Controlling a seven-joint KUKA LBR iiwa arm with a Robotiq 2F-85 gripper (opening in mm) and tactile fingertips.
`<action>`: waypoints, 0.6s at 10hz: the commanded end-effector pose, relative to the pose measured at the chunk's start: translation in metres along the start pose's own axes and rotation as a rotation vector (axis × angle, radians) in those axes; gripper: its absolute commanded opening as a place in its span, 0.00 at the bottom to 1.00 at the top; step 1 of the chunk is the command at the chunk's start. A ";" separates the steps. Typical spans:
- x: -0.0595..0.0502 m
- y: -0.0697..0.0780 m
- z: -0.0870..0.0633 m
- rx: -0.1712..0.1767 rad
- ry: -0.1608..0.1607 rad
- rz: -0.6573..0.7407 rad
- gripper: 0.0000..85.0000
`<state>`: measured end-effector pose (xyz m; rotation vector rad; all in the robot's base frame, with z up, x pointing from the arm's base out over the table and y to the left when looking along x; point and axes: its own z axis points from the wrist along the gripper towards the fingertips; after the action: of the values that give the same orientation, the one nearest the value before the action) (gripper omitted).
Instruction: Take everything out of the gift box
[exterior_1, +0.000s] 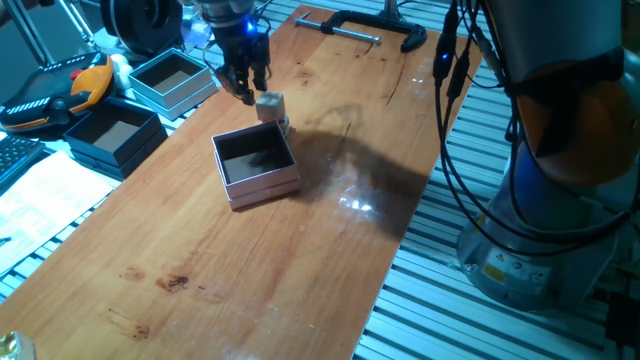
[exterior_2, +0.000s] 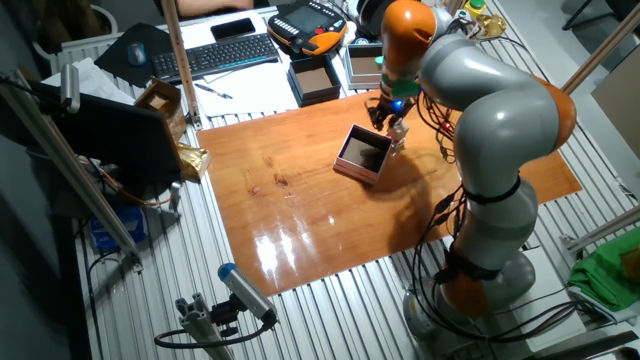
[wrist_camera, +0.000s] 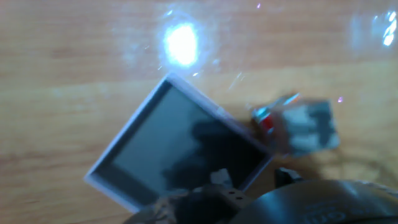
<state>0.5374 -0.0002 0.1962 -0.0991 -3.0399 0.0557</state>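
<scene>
Pale-pink cardboard, dark inside: the gift box (exterior_1: 256, 164) sits mid-table and looks empty. The beige-grey block (exterior_1: 269, 104) rests stacked on the puzzle cube (exterior_1: 281, 125) just beyond its far corner, directly beside the gripper (exterior_1: 244, 92) (fingers apparently parted, gripping nothing).

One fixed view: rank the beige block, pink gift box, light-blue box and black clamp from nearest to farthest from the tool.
1. Beige block, right beside the tool, on the table beyond the gift box's far edge.
2. Gift box, just in front of the block.
3. Light-blue box, off the table's left edge.
4. Clamp, at the table's far end.
</scene>
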 end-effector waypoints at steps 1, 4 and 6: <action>0.006 0.020 -0.001 -0.014 0.010 -0.003 0.01; 0.015 0.031 0.005 0.005 0.003 0.001 0.01; 0.013 0.027 0.002 -0.001 0.003 0.000 0.01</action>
<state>0.5265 0.0269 0.1948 -0.1005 -3.0357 0.0526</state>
